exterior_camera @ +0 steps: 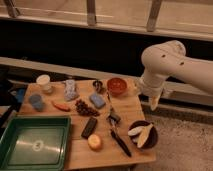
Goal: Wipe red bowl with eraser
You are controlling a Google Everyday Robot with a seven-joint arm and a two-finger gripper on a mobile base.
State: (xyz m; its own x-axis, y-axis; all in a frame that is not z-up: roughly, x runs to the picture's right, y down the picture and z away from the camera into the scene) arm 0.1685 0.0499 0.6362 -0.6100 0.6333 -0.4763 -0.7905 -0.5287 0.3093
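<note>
At the left front of the wooden bench (131, 107) sat a green tray (35, 119). Behind it stood a blue cup (35, 101) and a white cup (44, 81). Further right lay an orange carrot-like piece (61, 106), a dark cluster of grapes (85, 107) and a light blue spongy block (97, 100).

The eraser (89, 127) lay flat near the middle of the bench, just right of the tray's corner, with a round yellow fruit (94, 142) in front of it. The red bowl (117, 86) stood upright at the back edge, well apart from the eraser.

A black-handled utensil (118, 136) ran toward the front, beside a dark brown bowl (142, 134) of pale slices.

The claw (154, 102) hung pointing down off the bench's right side, near the red bowl but not touching it, and far from the eraser. It carried nothing visible. Whether it was clenched or released, I cannot tell.
</note>
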